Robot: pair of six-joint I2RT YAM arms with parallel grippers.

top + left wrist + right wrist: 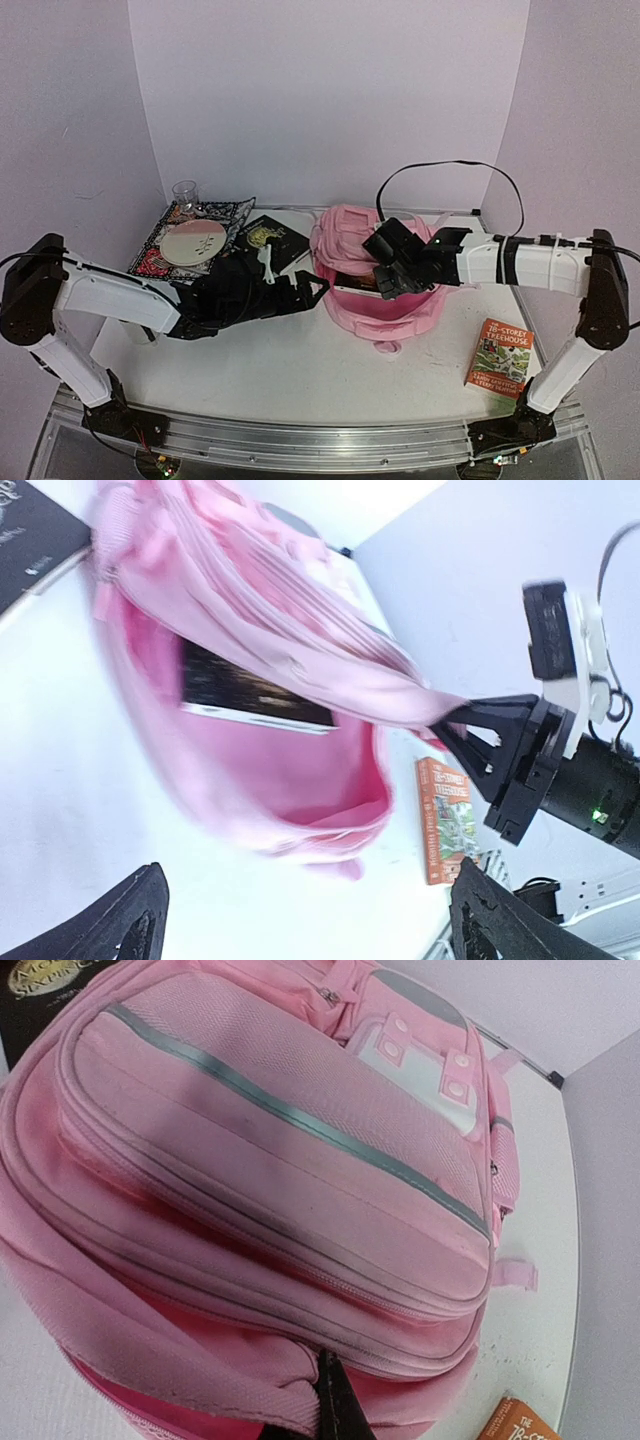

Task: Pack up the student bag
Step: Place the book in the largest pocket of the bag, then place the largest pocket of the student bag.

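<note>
Student bag lies near the centre of the table, a little toward 2 o'clock, with its main compartment gaping toward 6 o'clock. Right gripper reaches in from 3 o'clock; its jaws are pressed together on the upper rim of the opening, pinching the pink fabric and holding that flap raised. A dark book lies flat inside the compartment, one pale edge showing. Left gripper hangs just outside the mouth at the bag's 9 o'clock, jaws spread wide and holding nothing. At 4 o'clock from the bag, well apart, a Treehouse paperback lies face up. At 10 o'clock a black book lies just beside the bag; farther out the same way, a plate rests on a patterned mat, with a clear glass behind it.
</note>
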